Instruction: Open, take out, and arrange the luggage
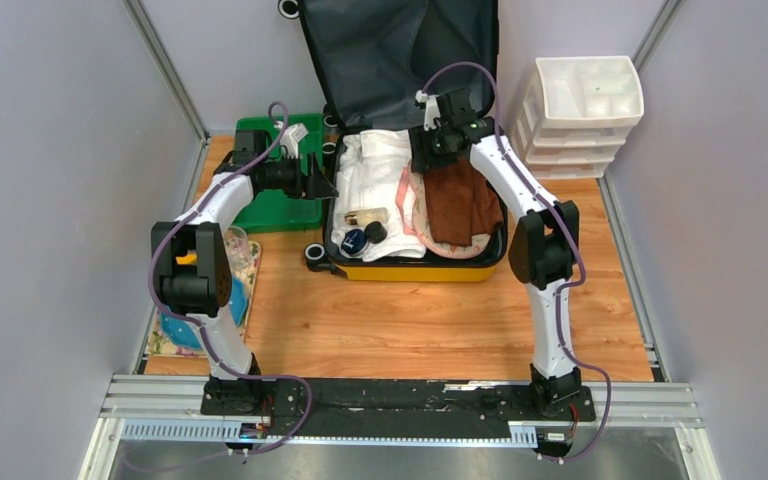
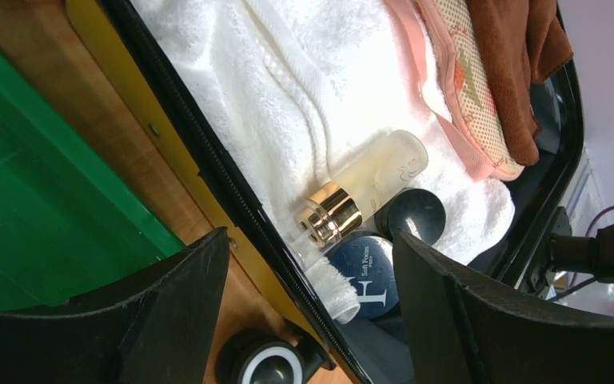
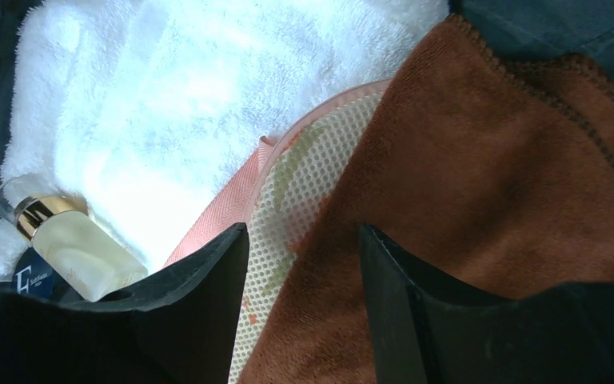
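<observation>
The yellow suitcase [image 1: 420,270] lies open on the wooden floor, its grey-lined lid [image 1: 390,50] standing up at the back. Inside lie a white towel [image 1: 375,170], a brown cloth [image 1: 460,200], a pink-edged dotted mat [image 1: 412,215], a gold-capped perfume bottle [image 1: 365,217], a dark blue compact [image 1: 354,241] and a black round cap [image 1: 376,232]. My left gripper [image 1: 322,183] is open and empty over the suitcase's left rim [image 2: 128,88], with the bottle [image 2: 368,184] and compact [image 2: 365,272] ahead. My right gripper [image 3: 302,232] is open and empty just above the brown cloth [image 3: 488,176] and mat [image 3: 304,176].
A green tray [image 1: 280,200] lies left of the suitcase, under my left arm. A white drawer unit [image 1: 580,110] stands at the back right. A floral mat with a blue thing and a clear container [image 1: 210,290] lies at the left edge. A suitcase wheel [image 2: 268,368] sits below my left fingers.
</observation>
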Robot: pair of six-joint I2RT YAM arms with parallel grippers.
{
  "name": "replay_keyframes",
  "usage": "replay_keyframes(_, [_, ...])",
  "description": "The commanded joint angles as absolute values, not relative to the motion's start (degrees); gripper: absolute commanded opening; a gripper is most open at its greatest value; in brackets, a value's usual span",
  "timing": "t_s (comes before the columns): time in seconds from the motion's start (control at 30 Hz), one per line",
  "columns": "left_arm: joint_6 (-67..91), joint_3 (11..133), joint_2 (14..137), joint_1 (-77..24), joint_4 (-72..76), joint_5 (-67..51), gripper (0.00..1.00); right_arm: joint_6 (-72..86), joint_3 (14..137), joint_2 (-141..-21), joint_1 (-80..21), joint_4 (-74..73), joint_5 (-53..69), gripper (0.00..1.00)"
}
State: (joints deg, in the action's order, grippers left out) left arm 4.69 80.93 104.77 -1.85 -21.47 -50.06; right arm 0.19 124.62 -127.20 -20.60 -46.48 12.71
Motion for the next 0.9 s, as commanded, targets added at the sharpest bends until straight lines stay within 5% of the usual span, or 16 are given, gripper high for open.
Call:
replay_keyframes(0.0, [7.6,79.2,101.1,-1.7,-15.1,-51.8,0.82,0.2,127.4,-128.5,-21.7,-46.6,6.5,0.57])
replay_keyframes(0.17, [5.0,75.9,97.2,-1.8,-15.0,-49.3,0.82,1.0,123.4,-127.1,-22.9,-46.4,5.3,0.52])
replay_keyframes(0.2, [4.7,75.3,96.9,-1.9,-15.0,-48.8,0.82,1.1,122.7,-126.8,-22.9,-46.1,4.8,0.37])
replay_keyframes(0.3, [4.4,74.7,95.9,-2.3,-15.1,-48.1,0.82,2.4,122.6,-126.3,-23.0,-46.1,5.0,0.11])
replay_keyframes(0.37, [5.1,74.8,95.6,-2.5,-14.9,-47.9,0.82,2.8,123.2,-125.9,-23.1,-45.9,5.8,0.01])
replay_keyframes(0.87, [19.4,79.2,102.1,-5.6,-3.0,-51.0,0.80,16.0,120.4,-119.3,-25.8,-33.1,17.4,0.00])
